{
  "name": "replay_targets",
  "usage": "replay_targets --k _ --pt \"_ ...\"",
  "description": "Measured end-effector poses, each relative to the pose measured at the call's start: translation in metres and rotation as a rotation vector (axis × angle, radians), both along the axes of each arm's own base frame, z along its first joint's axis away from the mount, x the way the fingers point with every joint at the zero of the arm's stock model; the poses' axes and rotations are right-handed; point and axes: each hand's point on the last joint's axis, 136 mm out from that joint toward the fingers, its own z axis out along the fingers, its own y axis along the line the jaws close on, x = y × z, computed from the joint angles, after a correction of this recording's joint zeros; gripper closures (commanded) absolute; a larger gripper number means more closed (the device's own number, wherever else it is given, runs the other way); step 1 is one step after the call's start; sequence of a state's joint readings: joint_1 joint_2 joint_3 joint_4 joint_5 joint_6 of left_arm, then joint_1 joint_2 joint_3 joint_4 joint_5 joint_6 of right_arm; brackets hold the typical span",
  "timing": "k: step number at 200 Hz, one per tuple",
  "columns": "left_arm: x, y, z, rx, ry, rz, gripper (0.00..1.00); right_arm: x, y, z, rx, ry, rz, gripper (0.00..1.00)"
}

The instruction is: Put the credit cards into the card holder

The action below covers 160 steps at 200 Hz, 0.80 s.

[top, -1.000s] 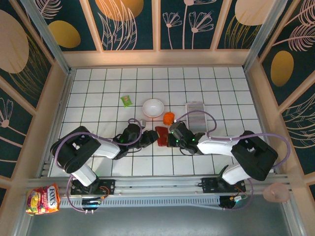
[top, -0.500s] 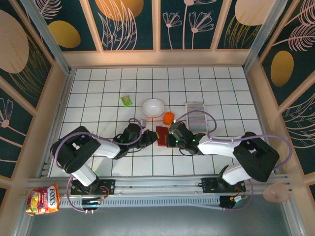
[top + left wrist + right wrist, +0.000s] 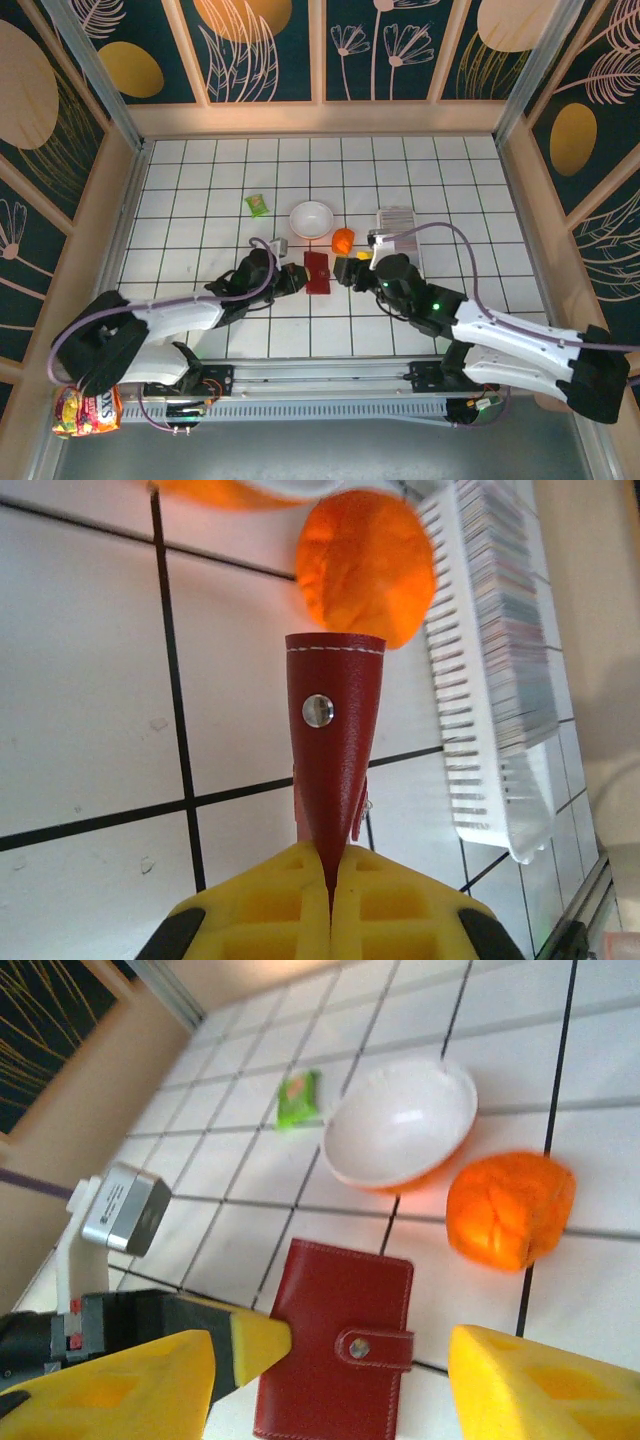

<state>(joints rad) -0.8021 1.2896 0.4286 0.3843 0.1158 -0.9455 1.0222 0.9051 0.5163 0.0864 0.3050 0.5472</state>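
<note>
The card holder, dark red and snapped shut, is near the middle of the table. My left gripper is shut on its left edge. In the left wrist view the card holder runs edge-on out of the closed yellow left gripper. My right gripper stands open just right of it. In the right wrist view the card holder lies between the wide-apart right gripper, apart from both fingers. The credit cards stand as a silvery row in a clear tray to the right.
An orange lump lies just beyond the holder, with a white bowl behind it and a green packet further left. A sweets bag sits off the table at the near left.
My right gripper has opened, let go of the card holder and risen well up. My left gripper has closed on the holder's left edge. It has also risen a little.
</note>
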Motion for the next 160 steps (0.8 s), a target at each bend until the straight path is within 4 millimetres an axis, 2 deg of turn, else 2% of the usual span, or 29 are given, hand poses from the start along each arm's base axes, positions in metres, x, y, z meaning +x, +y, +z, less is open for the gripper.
replay_targets --k 15,36,60,74,90,133,160 --pt "-0.001 0.005 0.021 -0.003 -0.071 -0.006 1.00 -0.002 -0.003 0.011 -0.015 -0.057 0.020 0.33" --pt "-0.002 0.007 0.048 -0.025 -0.158 -0.023 1.00 -0.002 -0.004 0.012 -0.075 -0.076 0.040 0.38" --pt "-0.006 0.006 0.068 -0.046 -0.221 -0.047 1.00 0.004 0.000 0.024 -0.082 -0.038 0.045 0.43" --pt "-0.007 0.005 0.073 -0.052 -0.238 -0.059 1.00 0.006 0.007 0.033 -0.052 -0.015 0.068 0.43" --pt "-0.009 0.003 0.076 -0.053 -0.250 -0.073 1.00 0.001 0.018 0.034 -0.018 0.021 0.120 0.43" --pt "-0.015 -0.006 0.088 -0.078 -0.270 -0.117 1.00 -0.005 0.036 0.011 -0.027 0.134 0.178 0.41" --pt "-0.018 -0.008 0.088 -0.081 -0.269 -0.128 1.00 -0.004 0.042 0.005 -0.036 0.167 0.185 0.41"
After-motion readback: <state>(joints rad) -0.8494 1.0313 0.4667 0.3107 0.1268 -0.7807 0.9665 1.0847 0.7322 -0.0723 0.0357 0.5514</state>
